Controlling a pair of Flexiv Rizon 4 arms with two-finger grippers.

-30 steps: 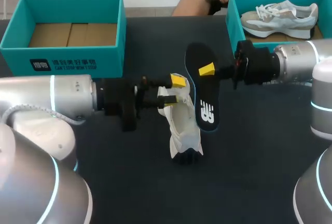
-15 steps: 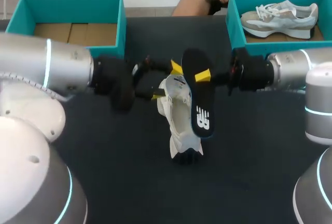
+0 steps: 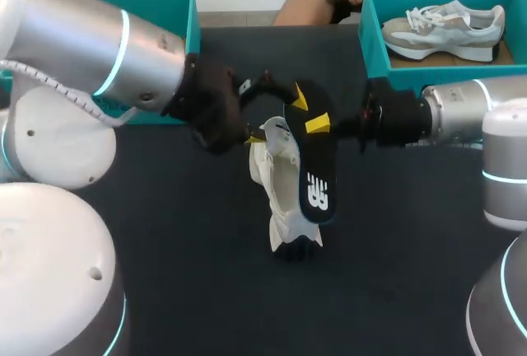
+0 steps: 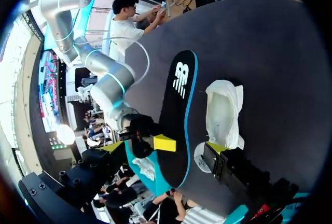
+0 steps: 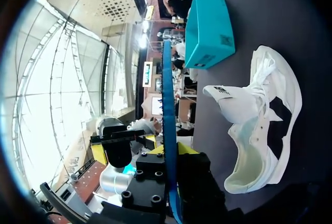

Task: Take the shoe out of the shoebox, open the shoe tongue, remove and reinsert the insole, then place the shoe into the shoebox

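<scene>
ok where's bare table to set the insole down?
Bare table lies in front of the white shoe, toward the near edge. The strip between the left shoebox and the right shoebox is also free, as is the patch right of the shoe, nearer than the right gripper. The middle is crowded: the left gripper, right gripper and insole are all at the shoe.

Right gripper (image 5: pixel 171 151) has got the insole (image 5: pixel 166 99) pinched edge-on, blue rim pointing straight out, white shoe (image 5: pixel 267 125) with tongue pulled open right beside it, teal shoebox (image 5: pixel 210 29) farther back.
</scene>
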